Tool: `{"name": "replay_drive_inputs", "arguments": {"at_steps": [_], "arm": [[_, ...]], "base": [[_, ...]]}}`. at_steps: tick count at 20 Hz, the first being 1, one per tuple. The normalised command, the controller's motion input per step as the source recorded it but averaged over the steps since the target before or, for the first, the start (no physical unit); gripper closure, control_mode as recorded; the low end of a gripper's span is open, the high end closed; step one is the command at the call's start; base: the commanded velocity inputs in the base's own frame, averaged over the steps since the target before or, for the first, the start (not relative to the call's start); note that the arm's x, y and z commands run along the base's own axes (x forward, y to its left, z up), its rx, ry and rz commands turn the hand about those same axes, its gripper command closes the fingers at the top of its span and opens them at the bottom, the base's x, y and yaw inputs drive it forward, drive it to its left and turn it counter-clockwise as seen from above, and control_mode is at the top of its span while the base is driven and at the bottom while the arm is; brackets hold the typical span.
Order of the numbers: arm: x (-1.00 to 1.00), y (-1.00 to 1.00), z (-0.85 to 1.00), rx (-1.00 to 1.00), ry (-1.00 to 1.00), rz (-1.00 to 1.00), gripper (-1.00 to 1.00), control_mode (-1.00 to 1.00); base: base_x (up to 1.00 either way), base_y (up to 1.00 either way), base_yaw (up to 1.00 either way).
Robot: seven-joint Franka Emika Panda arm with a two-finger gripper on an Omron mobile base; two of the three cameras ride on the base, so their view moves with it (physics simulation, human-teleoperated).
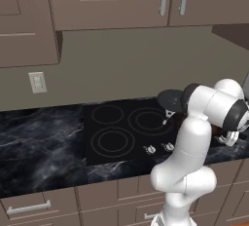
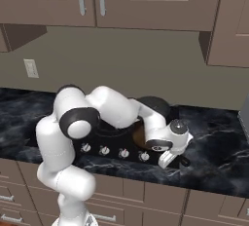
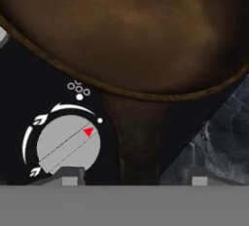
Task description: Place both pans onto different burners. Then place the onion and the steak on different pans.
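Black glass cooktop [image 1: 97,144] meets marbled counter [image 3: 221,137] at four o'clock; brown pan [image 3: 121,30] sits on it, handle between open, empty fingers [image 3: 70,181], a red-arrowed knob [image 3: 68,144] beside.

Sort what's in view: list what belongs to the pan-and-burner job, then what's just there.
Job:
- brown pan
- dark pan
- burners
- gripper, jaws open over the brown pan's handle

Just there:
- stove knobs
- wall outlet
- cabinets
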Motion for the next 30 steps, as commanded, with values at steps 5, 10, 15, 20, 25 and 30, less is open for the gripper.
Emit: {"name": "replay_drive_inputs", "arguments": {"at_steps": [5,10,15,20,25,30], "arm": [[0.0,0.02,0.39,0.0,-0.05,0.0,-1.0,-1.0],[0.02,0.07,0.57,0.0,-0.03,-0.03,-1.0,-1.0],[0.08,0.04,0.67,0.0,-0.03,-0.06,-1.0,-1.0],[0.09,0.0,0.8,0.0,-0.03,-0.08,-1.0,-1.0],[0.04,0.0,0.68,0.0,-0.01,-0.08,-1.0,-1.0],[0.0,0.01,0.47,0.0,-0.03,-0.15,-1.0,-1.0]], "base": [[0.0,0.0,0.0],[0.0,0.0,0.0],[0.0,0.0,0.0],[0.0,0.0,0.0],[0.0,0.0,0.0],[0.0,0.0,0.0]]}}
